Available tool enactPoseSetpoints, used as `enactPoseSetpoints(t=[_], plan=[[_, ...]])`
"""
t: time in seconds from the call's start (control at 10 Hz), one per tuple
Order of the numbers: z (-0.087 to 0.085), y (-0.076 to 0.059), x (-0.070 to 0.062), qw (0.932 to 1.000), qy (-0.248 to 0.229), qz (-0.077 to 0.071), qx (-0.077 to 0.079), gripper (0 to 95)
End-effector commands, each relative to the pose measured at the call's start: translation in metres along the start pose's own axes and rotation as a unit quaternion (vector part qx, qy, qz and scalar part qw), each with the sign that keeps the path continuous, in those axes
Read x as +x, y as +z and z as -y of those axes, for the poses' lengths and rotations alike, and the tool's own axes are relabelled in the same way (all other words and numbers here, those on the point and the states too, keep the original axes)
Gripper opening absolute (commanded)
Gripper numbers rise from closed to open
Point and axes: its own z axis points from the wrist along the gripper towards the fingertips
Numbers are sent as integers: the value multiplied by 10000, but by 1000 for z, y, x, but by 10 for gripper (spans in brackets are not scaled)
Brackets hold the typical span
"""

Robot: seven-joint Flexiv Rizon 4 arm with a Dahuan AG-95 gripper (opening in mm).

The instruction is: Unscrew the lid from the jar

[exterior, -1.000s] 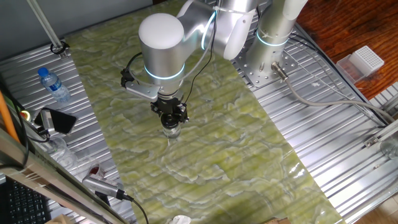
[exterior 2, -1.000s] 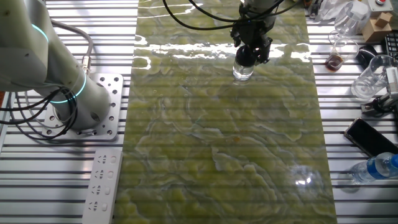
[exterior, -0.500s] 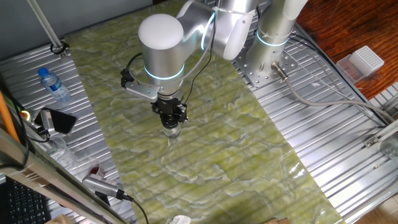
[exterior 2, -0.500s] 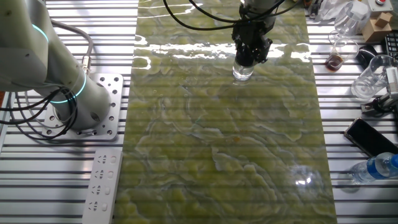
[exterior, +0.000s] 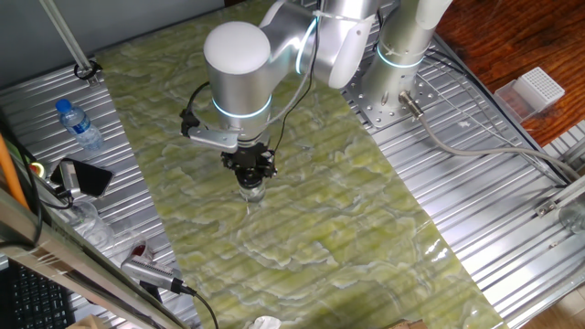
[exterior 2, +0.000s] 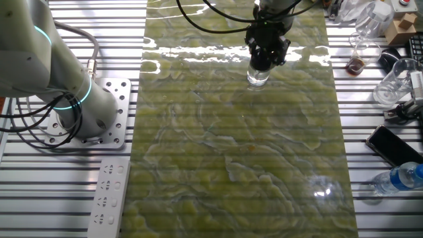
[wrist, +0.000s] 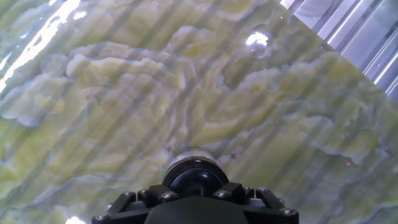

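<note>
Your gripper [exterior 2: 266,58] sits straight above the jar [exterior 2: 258,77], which stands upright on the green mat [exterior 2: 238,152]. It appears clamped on the black lid [wrist: 196,177]; the twist axis runs vertically through both.

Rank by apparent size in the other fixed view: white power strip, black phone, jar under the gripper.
1. White power strip, clearly largest, though it is nearest the camera.
2. Black phone.
3. Jar, smallest; the gripper covers its top.
</note>
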Motion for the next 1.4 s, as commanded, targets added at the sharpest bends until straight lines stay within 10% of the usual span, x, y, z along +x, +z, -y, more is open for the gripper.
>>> enactPoseSetpoints(t=[0.1,0.8,0.9,1.4], plan=[[0,0,0,9978,-653,-35,39,380],[0,-1,0,9715,-2358,-106,205,190],[0,-1,0,9605,-2772,-95,220,0],[0,-1,0,9269,-3736,49,363,0]])
